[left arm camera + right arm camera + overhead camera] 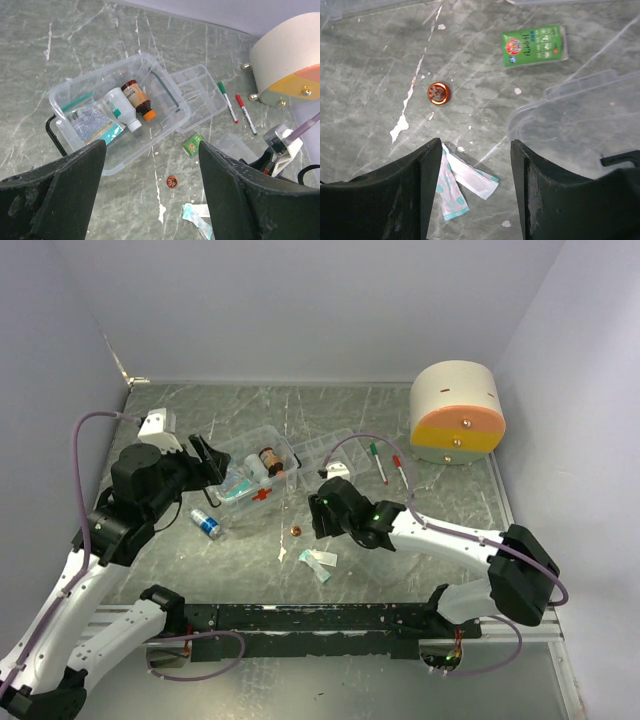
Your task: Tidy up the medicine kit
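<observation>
Risk of flat sachets [456,184] skidding toward desk's [370,55] near edge under right claw [475,192], spread and empty; left claw [152,200] likewise spread by medicine kit [150,141].

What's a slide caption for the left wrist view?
Open left gripper facing the medicine kit, brown bottle and white bottle inside, tray insert alongside.
</observation>
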You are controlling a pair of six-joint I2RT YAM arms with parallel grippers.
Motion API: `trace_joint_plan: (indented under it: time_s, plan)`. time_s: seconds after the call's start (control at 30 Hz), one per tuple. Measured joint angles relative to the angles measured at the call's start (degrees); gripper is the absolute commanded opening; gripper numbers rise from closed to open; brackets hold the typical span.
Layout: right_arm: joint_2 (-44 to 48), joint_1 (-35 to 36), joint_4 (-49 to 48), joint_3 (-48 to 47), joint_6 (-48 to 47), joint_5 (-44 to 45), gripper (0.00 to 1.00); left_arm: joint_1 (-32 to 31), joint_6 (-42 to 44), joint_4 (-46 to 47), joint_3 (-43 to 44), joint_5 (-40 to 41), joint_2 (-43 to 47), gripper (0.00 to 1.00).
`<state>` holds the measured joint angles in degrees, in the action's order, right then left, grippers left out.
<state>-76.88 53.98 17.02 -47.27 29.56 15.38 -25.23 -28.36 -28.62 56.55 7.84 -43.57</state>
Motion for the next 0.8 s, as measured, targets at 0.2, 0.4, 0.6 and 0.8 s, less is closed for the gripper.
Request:
trace_joint_plan:
  time_s: [0.2, 0.4, 0.6, 0.8]
  plan:
    - [-1.27, 0.0, -4.26, 2.45, 2.49, -2.49, 0.56, 0.0, -5.95, -5.2, -0.13, 6.8, -2.14, 0.78]
    - [-1.27, -0.02, -5.03, 3.8, 5.86, 3.93, 0.55, 0.0, -12.44, -12.46, -2.23, 13.92, -3.3, 0.76]
    - [-0.87, -0.85, -1.09, 2.25, 11.04, 14.86, 0.54, 0.0, -23.1, -19.71, -3.82, 21.29, -4.33, 0.82]
    - [1.53, -2.12, 3.19, 0.92, 16.65, 23.04, 0.54, 0.0, -32.74, -23.12, -10.67, 26.27, -4.55, 0.77]
